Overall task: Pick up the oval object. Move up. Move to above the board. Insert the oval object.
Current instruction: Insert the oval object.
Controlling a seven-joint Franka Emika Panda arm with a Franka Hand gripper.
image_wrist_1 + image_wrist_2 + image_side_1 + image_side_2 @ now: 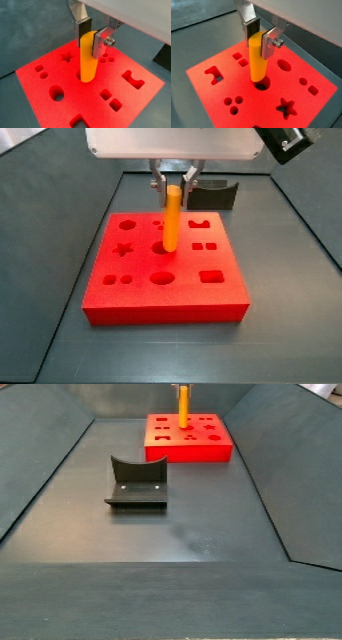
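My gripper (91,39) is shut on the top of the oval object (87,60), a smooth orange-yellow peg that hangs upright over the red board (73,100). In a wrist view the peg (256,60) ends at the mouth of a dark recess (262,85) near the board's middle (264,107). I cannot tell whether the tip is inside it. In a side view the gripper (175,178) holds the peg (173,220) over the centre of the board (160,300). Another side view shows the peg (182,402) above the board (201,452) at the far end.
The dark fixture (136,482) stands on the grey floor in front of the board, and in a side view it sits just behind the board (211,195). Sloping dark walls (54,474) enclose the floor. Other recesses dot the board, among them a star (286,106).
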